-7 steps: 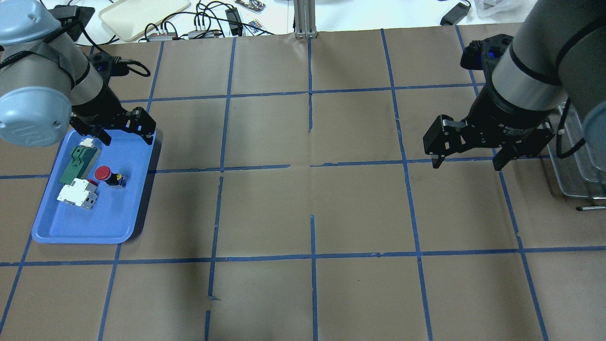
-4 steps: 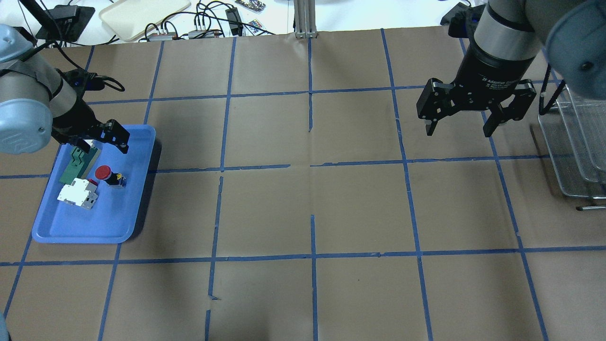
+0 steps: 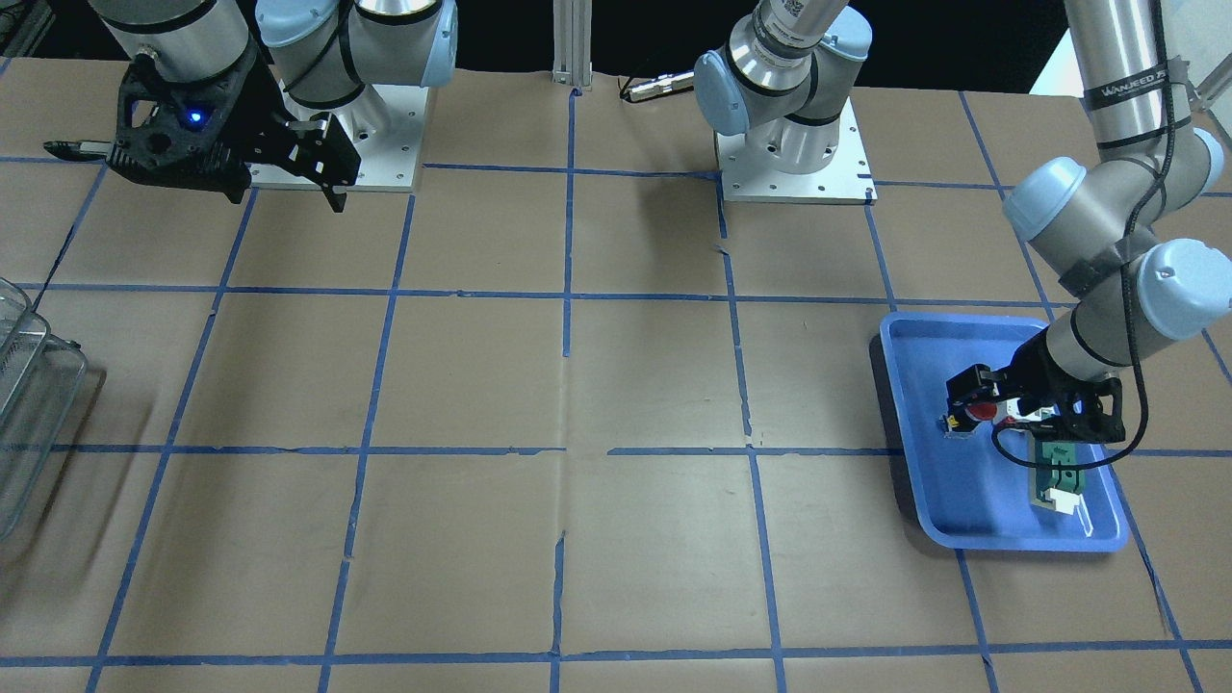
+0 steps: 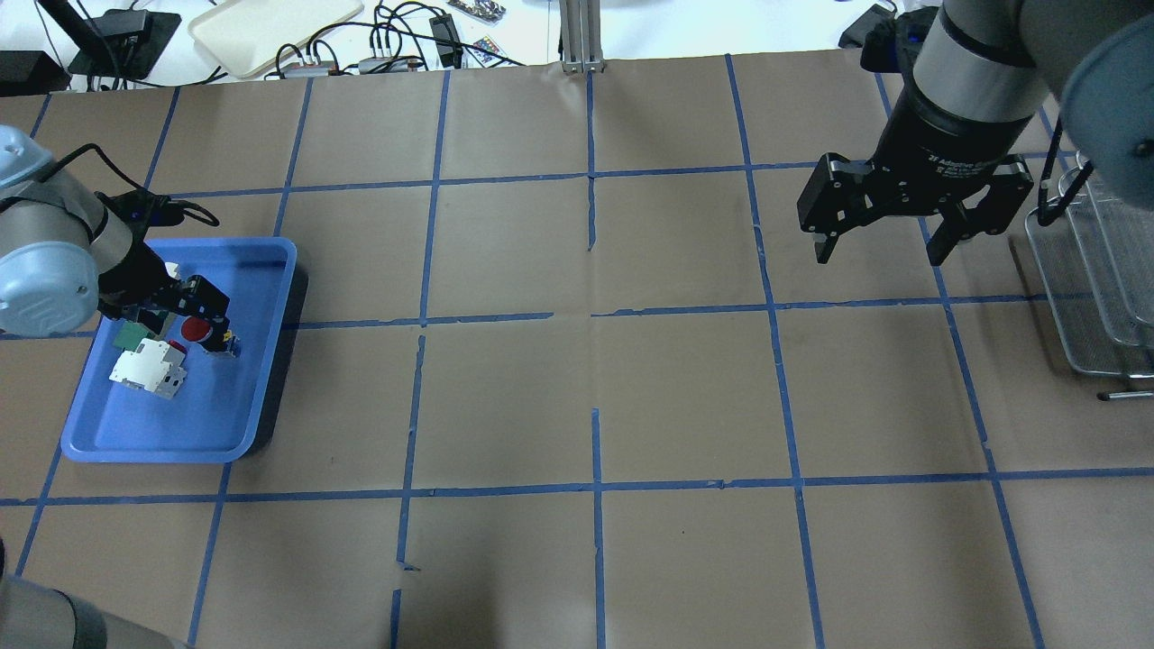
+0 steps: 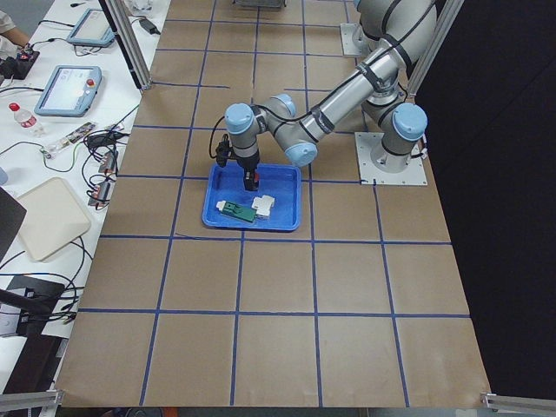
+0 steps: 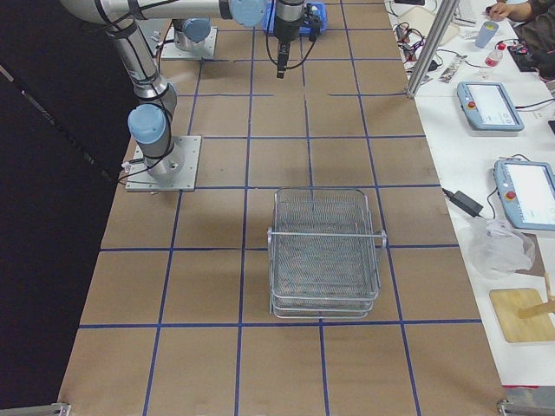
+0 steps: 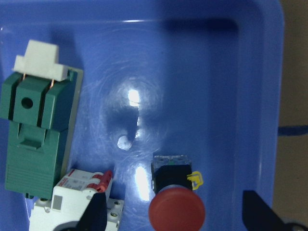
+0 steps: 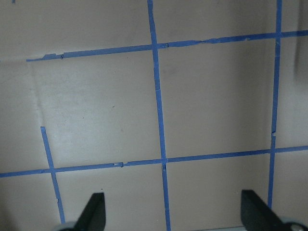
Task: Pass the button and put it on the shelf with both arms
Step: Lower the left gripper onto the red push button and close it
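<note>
The button [image 4: 195, 330], with a red cap and a black-and-yellow collar, lies in the blue tray [image 4: 162, 434] at the table's left. My left gripper [image 4: 187, 314] is open and low over it. In the left wrist view the fingertips [image 7: 94, 217] stand on either side of the red cap [image 7: 176, 211] without touching it. It also shows in the front view [image 3: 981, 412]. My right gripper [image 4: 882, 245] is open and empty above bare table, just left of the wire-mesh shelf [image 4: 1095, 297]. The shelf [image 6: 325, 251] has nothing in it.
In the tray a green flat part [image 7: 36, 139] and a white block with red marks [image 7: 72, 202] lie close to the button's left. The tray wall [image 7: 269, 72] is to its right. Cables and a beige tray [image 4: 270, 27] lie beyond the table's far edge.
My left gripper has moved from the tray's far end down over the button. My right gripper moved towards the far side of the table at first and has since barely shifted.
</note>
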You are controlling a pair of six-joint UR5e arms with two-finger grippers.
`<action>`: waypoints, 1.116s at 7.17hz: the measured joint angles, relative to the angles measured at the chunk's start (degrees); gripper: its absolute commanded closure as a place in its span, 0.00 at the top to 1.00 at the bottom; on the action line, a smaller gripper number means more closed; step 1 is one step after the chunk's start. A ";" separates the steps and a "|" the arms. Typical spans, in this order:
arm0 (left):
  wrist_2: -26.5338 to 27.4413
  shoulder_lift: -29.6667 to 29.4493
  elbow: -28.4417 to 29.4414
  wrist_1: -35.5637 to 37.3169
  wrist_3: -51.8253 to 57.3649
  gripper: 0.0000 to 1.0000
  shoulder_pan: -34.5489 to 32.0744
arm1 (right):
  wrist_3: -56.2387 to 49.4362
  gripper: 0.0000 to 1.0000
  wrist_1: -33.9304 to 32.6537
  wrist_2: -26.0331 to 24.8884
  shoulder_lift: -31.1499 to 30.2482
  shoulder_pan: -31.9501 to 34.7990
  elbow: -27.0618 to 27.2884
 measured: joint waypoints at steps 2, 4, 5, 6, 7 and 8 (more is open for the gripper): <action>-1.03 0.33 -0.90 0.56 -0.71 1.00 0.06 | -0.34 1.00 -0.36 0.21 -0.28 -0.05 0.13; -1.61 1.82 -0.91 0.58 -1.36 1.00 -2.05 | -0.27 1.00 -1.24 0.36 -0.33 -0.17 0.13; -1.65 2.01 -0.88 0.65 -1.14 0.99 -2.64 | -0.25 1.00 -1.41 0.51 -0.29 -0.20 0.21; -1.65 1.74 -0.72 0.77 -0.65 0.99 -2.61 | -0.30 1.00 -1.50 0.55 -0.29 -0.23 0.36; -1.56 1.40 -0.54 0.87 -0.31 0.99 -2.48 | -0.27 1.00 -1.56 0.63 -0.24 -0.25 0.42; -1.40 1.17 -0.49 0.89 -0.08 0.85 -2.32 | -0.14 1.00 -1.61 0.72 -0.17 -0.26 0.46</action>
